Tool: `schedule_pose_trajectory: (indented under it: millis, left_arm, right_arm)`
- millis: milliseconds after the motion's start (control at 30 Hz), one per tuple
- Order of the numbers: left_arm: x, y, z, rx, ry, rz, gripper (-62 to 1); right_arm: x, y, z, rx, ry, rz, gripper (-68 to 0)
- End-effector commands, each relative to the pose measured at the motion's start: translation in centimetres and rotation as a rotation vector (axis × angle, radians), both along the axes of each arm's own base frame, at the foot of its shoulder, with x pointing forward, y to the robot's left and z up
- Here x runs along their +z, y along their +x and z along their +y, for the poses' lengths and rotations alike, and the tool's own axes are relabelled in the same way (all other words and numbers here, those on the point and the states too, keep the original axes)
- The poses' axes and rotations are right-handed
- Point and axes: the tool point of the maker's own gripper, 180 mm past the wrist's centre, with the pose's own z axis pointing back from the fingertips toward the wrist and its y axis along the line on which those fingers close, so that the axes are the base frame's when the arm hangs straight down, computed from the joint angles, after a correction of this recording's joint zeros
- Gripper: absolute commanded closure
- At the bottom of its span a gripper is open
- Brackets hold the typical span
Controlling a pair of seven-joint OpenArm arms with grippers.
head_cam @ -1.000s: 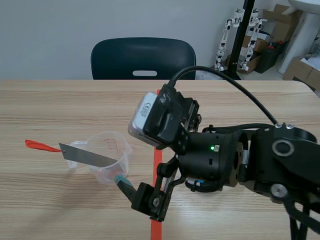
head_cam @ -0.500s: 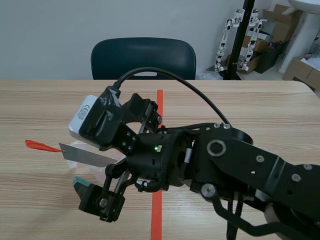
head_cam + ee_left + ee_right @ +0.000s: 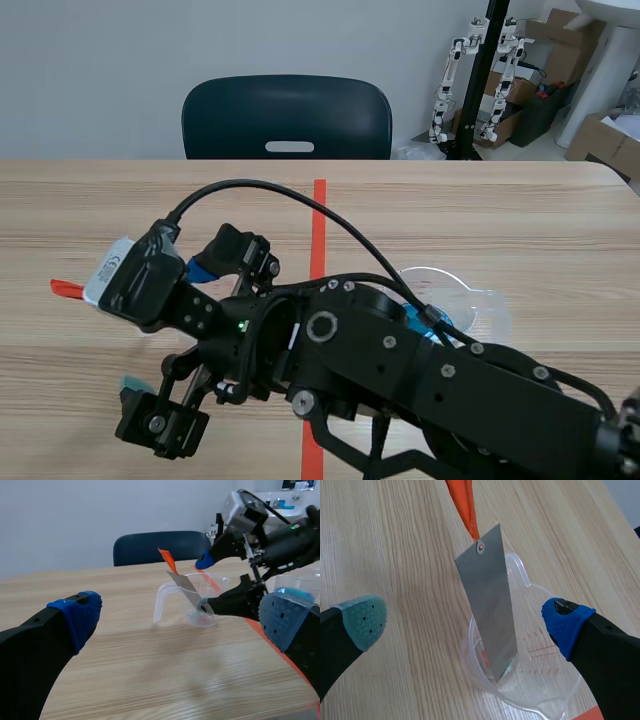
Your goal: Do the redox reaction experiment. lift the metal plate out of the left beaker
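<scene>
**Metal plate standing in the left beaker, right jaws spread around it**

The metal plate (image 3: 486,600) is seen tilted inside the left beaker (image 3: 540,692). Its lower end is set on the bottom and its upper end is leaned over the rim beside the handle. An orange strip (image 3: 462,502) is fastened to that upper end.

The right gripper (image 3: 463,622) is reached across to the left of the tape line (image 3: 320,215). Its jaws are held wide apart, with one finger on each side of the plate, and neither pad is pressed against it. In the scene view the beaker is hidden by this arm.

The left gripper (image 3: 182,620) is held away from the beaker with its jaws also apart and nothing between them. A second beaker (image 3: 480,300) is placed to the right of the tape line.
</scene>
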Motion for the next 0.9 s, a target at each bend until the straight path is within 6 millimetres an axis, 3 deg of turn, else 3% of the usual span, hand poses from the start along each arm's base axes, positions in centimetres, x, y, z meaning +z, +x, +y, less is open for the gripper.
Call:
schedule_pose_trajectory:
  millis: [0,367,867]
  left_arm:
    - [0.4,-0.2,-0.1,-0.001,-0.006,-0.014,-62.3]
    - [0.2,-0.1,-0.1,-0.002,-0.007,-0.004,-62.3]
    - [-0.3,0.0,-0.1,-0.007,-0.019,0.034,-62.3]
  right_arm:
    - [2.0,1.2,0.8,-0.015,0.043,-0.052,-65.3]
    - [3.4,2.0,2.3,-0.043,0.075,-0.087,-64.7]
    - [3.6,2.4,2.5,-0.070,0.070,-0.092,-42.0]
